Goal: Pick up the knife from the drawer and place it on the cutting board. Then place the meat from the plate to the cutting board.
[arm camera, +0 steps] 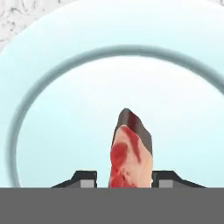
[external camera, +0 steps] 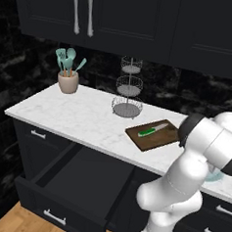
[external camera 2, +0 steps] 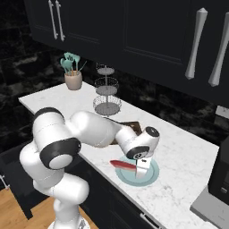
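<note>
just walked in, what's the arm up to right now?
The white arm's gripper is down over the round pale teal plate, its fingertips on either side of the flat red slab of meat. Whether they already grip it isn't clear. The small green-handled knife already lies on the dark brown wooden cutting board. The wide black drawer below the marble counter stands open.
</note>
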Tool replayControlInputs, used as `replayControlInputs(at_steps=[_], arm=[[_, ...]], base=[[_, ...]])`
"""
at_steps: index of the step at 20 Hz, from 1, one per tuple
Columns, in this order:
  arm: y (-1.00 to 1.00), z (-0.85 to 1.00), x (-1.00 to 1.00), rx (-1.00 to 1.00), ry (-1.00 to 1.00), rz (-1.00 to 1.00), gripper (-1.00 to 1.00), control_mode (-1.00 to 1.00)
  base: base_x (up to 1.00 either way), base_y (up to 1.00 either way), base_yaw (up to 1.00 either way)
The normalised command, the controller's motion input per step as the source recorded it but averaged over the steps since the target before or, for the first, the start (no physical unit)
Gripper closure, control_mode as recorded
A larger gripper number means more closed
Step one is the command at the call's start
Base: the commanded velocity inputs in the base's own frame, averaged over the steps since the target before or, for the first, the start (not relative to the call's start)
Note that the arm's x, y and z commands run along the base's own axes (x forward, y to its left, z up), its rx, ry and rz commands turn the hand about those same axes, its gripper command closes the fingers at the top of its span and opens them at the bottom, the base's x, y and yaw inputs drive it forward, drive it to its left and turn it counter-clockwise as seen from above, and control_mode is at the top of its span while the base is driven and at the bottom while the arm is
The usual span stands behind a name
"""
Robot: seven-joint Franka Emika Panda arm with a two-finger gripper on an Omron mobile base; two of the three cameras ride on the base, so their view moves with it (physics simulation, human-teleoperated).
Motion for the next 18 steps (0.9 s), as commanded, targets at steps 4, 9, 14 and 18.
replayControlInputs(at_steps=[4, 9, 14, 18], arm=[[0.03, 0.24, 0.0, 0.0, -0.03, 0.0, 1.0, -1.0], [0.01, 0.82, 0.03, 0.0, 0.0, 0.0, 1.0, -1.0], [0.34, 0.59, 0.76, -0.01, 0.04, 0.0, 1.0, -1.0], [0.39, 0.09, 0.98, -0.07, 0.0, 0.0, 1.0, -1.0]], base=[[0.0, 0.0, 0.0], [0.0, 0.0, 0.0], [0.0, 0.0, 0.0], [0.0, 0.0, 0.0]])
